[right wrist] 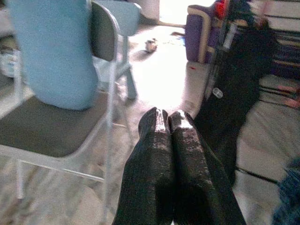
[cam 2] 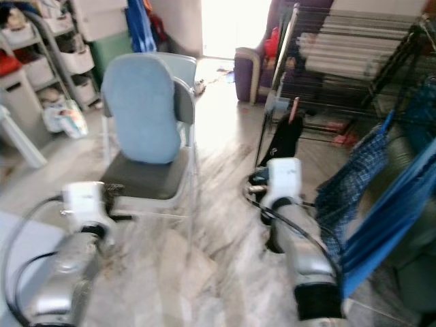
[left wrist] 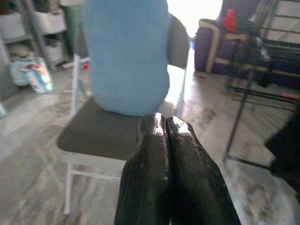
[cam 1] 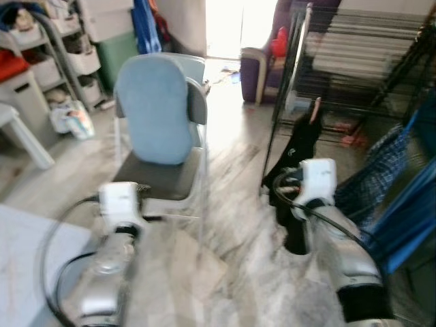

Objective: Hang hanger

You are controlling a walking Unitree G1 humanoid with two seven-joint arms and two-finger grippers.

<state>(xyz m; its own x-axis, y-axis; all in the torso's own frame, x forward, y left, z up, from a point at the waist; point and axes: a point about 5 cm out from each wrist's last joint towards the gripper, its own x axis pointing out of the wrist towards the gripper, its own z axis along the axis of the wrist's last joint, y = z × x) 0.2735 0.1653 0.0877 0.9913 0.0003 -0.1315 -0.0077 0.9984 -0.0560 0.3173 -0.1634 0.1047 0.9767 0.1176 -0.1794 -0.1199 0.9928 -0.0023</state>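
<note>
Left gripper (left wrist: 166,123) is seen with its two black fingers pressed together, nothing held between them; it is pointed at the front edge of the dark seat of a folding chair (cam 1: 163,178), just short of it. Right gripper (right wrist: 168,117) is likewise seen closed and empty, aimed past the chair's right front corner toward a dark garment (cam 1: 300,146) draped at the foot of a black wire rack (cam 1: 354,68). A pale blue cushion (cam 1: 153,109) is propped upright against the chair back. A blue checked cloth (cam 1: 371,174) and a plain blue one (cam 1: 412,204) are hung at the right edge of the scene, near the right arm. A white storage shelf (cam 1: 75,48) is noted at the far left, a purple armchair (cam 1: 262,65) beyond the rack. No hanger can be made out with certainty; a reddish stub (cam 1: 315,109) above the dark garment may be part of one, but blur prevents a call. Risk, as judged: with both grippers empty and the views smeared, the hanger could be misidentified, or the rack's thin uprights and the hanging cloths snagged by the right arm while reaching. The chair legs could be clipped by the left arm. No brand, label or writing is legible.
</note>
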